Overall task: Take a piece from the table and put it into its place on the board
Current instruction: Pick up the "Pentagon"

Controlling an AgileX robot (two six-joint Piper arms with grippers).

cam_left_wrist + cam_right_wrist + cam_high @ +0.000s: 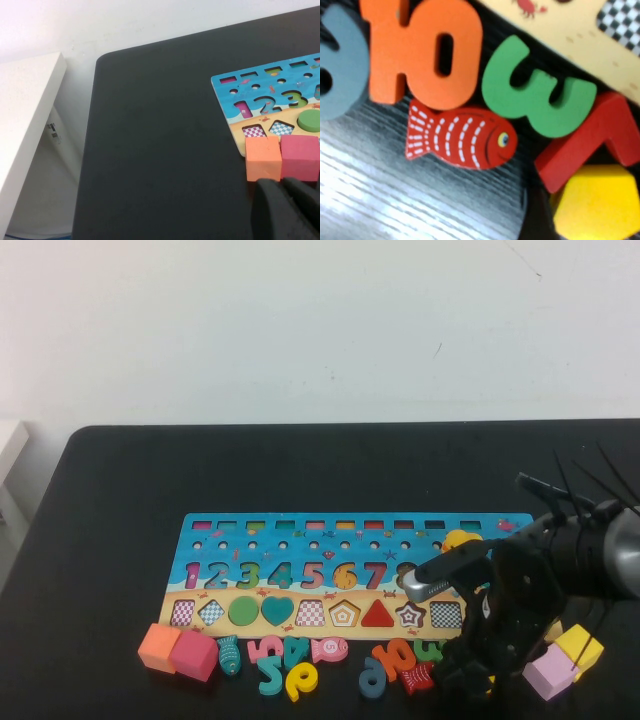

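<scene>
The number-and-shape board (200, 545) lies on the black table, with green circle, teal heart and red triangle pieces seated in it. Loose pieces lie along its near edge. My right gripper (470, 675) is low over the loose pieces at the board's near right corner. In the right wrist view it (595, 220) is open at a yellow many-sided piece (595, 202), with one dark finger (535, 220) against its side. A red 7 (580, 145), a green 3 (535, 95), a red fish (460, 137) and an orange 10 (420, 50) lie beside it. My left gripper (282, 182) is shut and empty, held high above the table.
An orange cube (158, 647) and a pink cube (195, 655) sit at the board's near left corner. A yellow cube (580, 645) and a pink cube (550, 672) sit right of my right arm. A white shelf (25, 115) stands beyond the table's left edge.
</scene>
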